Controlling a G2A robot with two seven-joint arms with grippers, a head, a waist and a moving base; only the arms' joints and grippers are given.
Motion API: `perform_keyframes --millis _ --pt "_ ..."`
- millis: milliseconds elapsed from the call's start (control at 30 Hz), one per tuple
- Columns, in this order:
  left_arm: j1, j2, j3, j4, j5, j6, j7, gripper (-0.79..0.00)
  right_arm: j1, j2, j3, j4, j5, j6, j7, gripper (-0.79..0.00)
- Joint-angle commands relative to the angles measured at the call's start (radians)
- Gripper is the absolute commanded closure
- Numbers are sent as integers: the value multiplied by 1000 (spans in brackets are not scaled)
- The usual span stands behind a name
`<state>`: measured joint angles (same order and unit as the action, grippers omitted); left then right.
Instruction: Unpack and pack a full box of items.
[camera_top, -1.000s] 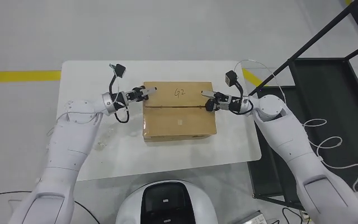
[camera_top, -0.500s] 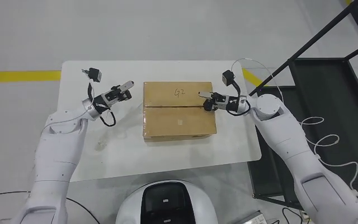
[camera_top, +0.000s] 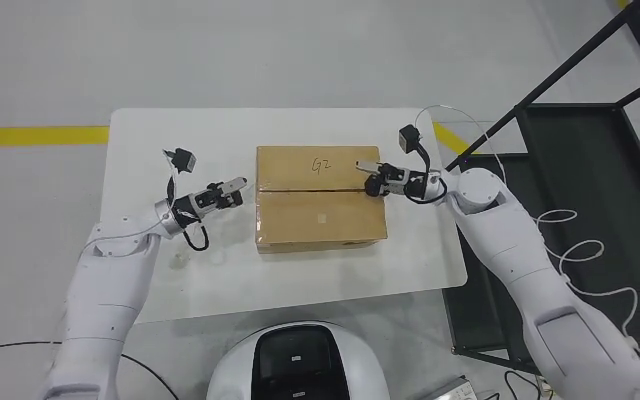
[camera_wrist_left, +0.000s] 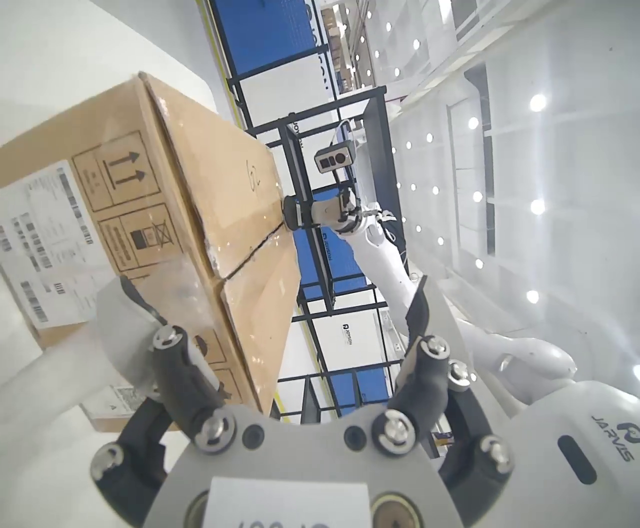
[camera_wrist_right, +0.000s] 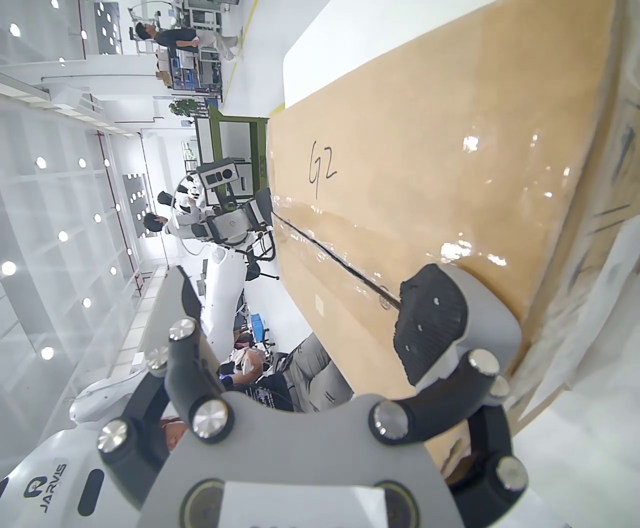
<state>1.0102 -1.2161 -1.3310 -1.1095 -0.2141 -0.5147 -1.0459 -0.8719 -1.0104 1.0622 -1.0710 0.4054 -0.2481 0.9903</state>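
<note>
box (camera_top: 320, 198): closed, 2 top flaps meeting at a taped seam, on the white table (camera_top: 140, 140) | right gripper (camera_top: 371, 181): at the box's right edge by the seam end, fingers spread apart, 1 over the top edge | left gripper (camera_top: 236, 184): just beside the box's left side, not touching it, fingers spread apart

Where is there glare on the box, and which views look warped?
Right wrist view: bright glints along the taped seam of the box, with straight edges bowed by a wide lens. Left wrist view: similar glints on the seam, and ceiling lights flaring. Top view: even light, no glare on the box top.
</note>
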Motion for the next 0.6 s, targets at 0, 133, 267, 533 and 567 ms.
perform_keyframes --millis 0,133,267,533,567 --pt "9 0 -6 3 9 -25 64 -785 7 -3 -2 15 2 -4 0 -785" --pt "18 -1 -16 12 7 -53 148 -785 16 -10 -8 33 10 -15 9 -785" --pt "18 -1 -16 12 7 -53 148 -785 20 -14 -10 32 10 -27 22 -785" --pt "34 4 -13 -12 89 -9 209 -785 26 -20 -12 32 7 -34 31 -785" --pt "36 5 -13 -11 110 1 221 -785 27 -21 -12 33 5 -36 32 -785"
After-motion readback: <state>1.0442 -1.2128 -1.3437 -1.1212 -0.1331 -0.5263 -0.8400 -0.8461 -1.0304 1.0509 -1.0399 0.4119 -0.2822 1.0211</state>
